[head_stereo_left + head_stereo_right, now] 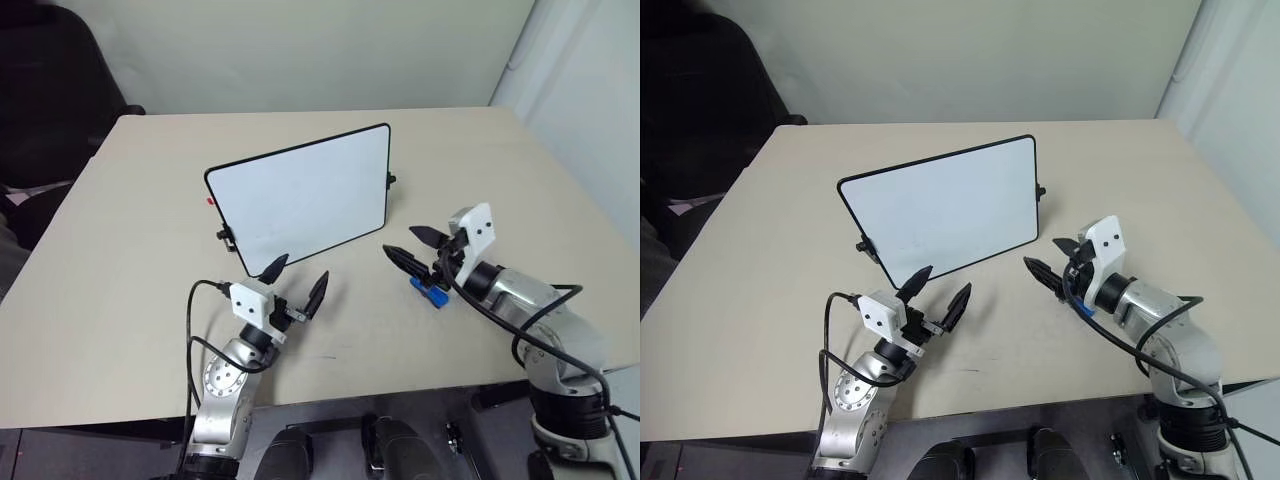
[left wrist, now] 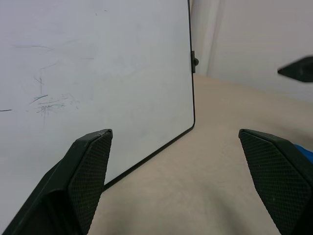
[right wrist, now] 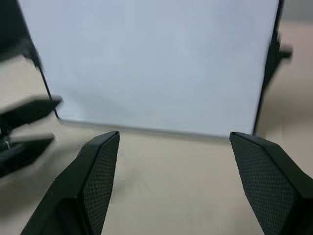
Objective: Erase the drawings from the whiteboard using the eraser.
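Upright on the matte beige desk [image 1: 120,250]: glossy whiteboard [image 1: 300,195], thin black frame, faint grey smudges. Blue eraser [image 1: 430,290] lying beneath right tool [image 1: 415,250], fingers apart, empty. Left tool [image 1: 297,282] likewise spread

The whiteboard [image 1: 305,195] is showing a plain white face inside a thin black frame, with a tiny red mark at one edge. The eraser [image 1: 429,291] is showing bright blue against the pale beige table [image 1: 130,250]. Faint grey streaks are marking the board.
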Controlling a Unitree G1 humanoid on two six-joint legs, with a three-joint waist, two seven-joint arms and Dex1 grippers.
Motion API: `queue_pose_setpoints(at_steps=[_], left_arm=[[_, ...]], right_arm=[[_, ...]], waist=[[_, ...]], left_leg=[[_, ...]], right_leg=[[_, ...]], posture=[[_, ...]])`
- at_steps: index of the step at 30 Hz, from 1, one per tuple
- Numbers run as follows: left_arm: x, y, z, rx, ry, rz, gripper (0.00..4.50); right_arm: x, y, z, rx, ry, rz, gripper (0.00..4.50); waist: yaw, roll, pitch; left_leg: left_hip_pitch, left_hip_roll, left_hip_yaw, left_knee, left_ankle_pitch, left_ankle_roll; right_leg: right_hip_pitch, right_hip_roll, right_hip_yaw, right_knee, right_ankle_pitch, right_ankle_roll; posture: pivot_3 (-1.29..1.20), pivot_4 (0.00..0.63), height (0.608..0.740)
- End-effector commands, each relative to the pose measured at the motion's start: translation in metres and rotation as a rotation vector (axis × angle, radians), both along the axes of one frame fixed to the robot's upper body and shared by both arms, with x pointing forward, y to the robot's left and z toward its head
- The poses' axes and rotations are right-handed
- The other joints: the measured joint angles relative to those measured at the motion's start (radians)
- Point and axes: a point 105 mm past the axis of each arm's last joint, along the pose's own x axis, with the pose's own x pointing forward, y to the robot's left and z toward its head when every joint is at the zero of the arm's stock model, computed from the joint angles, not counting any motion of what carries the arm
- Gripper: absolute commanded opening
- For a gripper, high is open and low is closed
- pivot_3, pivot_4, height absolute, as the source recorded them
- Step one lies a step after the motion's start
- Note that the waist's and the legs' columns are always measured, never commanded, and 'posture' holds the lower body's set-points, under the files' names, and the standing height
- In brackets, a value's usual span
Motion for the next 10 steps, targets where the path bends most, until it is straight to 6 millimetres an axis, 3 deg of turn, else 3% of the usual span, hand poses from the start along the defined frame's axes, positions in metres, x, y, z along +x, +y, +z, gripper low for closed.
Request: queue_pose_setpoints(at_steps=[1, 10], left_arm=[[-0.002, -0.002, 0.01, -0.002, -0.043, -0.009, 4.5], [-0.006, 0.005, 0.016, -0.006, -0.051, -0.003, 4.5]], right_arm=[[-0.018, 0.014, 0.009, 0.176, -0.09, 0.139, 3.8], [-0.025, 0.015, -0.002, 0.239, -0.086, 0.204, 3.8]], waist=[[0.001, 0.0, 0.0], [0.003, 0.0, 0.0]], left_leg=[[0.0, 0.0, 0.0, 0.0, 0.0, 0.0], [0.001, -0.001, 0.0, 0.001, -0.002, 0.001]], right_leg=[[0.0, 0.0, 0.0, 0.0, 0.0, 0.0], [0.002, -0.002, 0.0, 0.001, 0.0, -0.001]], posture=[[0.0, 0.15, 0.74], [0.0, 0.15, 0.74]])
